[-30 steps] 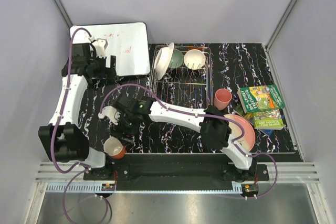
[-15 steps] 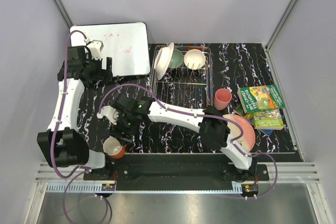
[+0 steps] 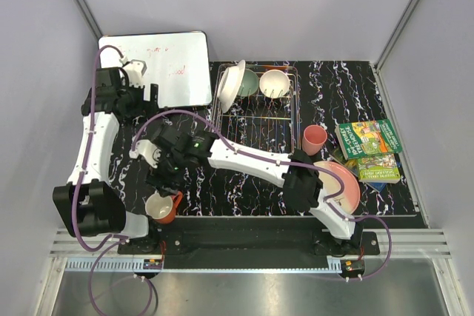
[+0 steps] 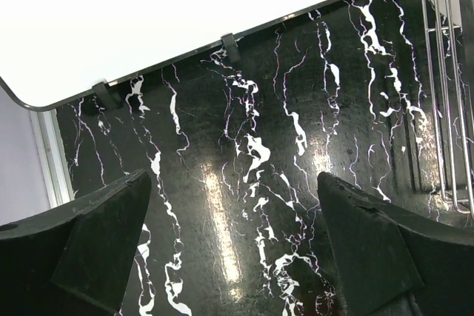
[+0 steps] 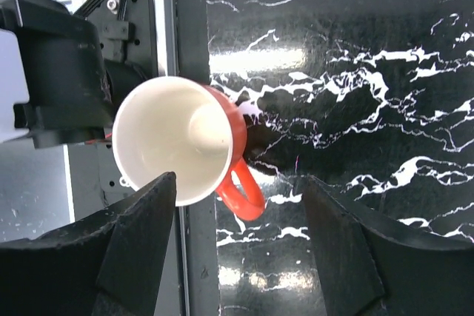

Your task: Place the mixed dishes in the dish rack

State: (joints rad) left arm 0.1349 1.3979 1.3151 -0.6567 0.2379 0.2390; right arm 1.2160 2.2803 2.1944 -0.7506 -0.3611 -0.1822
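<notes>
- Right gripper point(image 5: 238, 183): jaws stand well apart and hold nothing. In the wrist view its two dark fingers frame the lower part of the picture.
- Orange mug point(image 5: 178, 138): upright, mouth up, upper left of the wrist view, beyond the fingertips. Its handle point(image 5: 244, 190) points toward the gap between the fingers.
- Judged step: closing in on the mug for a pick.
- Recommended: come down with one finger inside the rim and one outside on the wall, clear of the handle. The mug sits at the mat's edge beside the left arm's base, so a sideways nudge could tip it off.
- Dish rack point(image 3: 255, 120): upper centre of the top view, well apart from the mug; its front rows look free.
- Left gripper point(image 4: 233, 197): fully spread, empty, over the black table point(image 4: 244, 146) below the whiteboard point(image 4: 148, 12).
</notes>
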